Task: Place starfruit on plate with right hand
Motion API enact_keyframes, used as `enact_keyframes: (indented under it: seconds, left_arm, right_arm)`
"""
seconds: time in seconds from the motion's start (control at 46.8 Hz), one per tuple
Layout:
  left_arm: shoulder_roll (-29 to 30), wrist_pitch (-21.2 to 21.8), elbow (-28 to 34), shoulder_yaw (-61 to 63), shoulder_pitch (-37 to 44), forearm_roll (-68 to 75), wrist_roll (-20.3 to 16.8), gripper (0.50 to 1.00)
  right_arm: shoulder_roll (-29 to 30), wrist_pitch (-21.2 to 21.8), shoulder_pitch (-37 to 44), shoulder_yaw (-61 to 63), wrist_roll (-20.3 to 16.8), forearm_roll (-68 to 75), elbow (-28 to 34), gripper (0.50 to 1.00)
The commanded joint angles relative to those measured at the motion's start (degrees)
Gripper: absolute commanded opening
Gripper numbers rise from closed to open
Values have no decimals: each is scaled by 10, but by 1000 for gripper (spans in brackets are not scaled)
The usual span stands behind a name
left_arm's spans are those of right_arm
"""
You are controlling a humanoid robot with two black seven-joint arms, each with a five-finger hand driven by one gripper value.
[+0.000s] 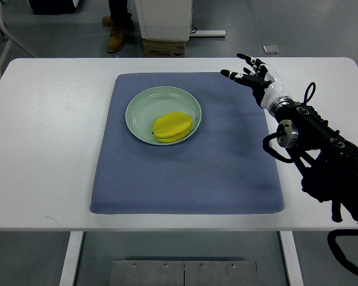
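Note:
A yellow starfruit (172,127) lies inside the pale green plate (144,102), toward its right side. The plate rests on the upper middle of a blue-grey mat (191,179). My right hand (250,71) hovers over the mat's upper right corner, well to the right of the plate, with fingers spread and nothing in them. Its black arm (322,149) runs down to the picture's right edge. No left arm shows.
The mat lies on a white table (42,149). Behind the table's far edge stand a cardboard box (164,46) and a person's boots (116,33) on the floor. A white cabinet (164,18) rises behind the box.

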Motion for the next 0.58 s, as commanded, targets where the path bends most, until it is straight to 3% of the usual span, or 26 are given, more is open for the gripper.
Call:
enact_keyframes:
  seconds: [0.0,0.556]
  left_arm:
    - [0,0,0,0,0,0,0,1000]
    - [0,0,0,0,0,1,0,1000]
  right_arm:
    - [0,0,0,0,1,0,0,1000]
    - [0,0,-17,43,3,0,-2,1000]
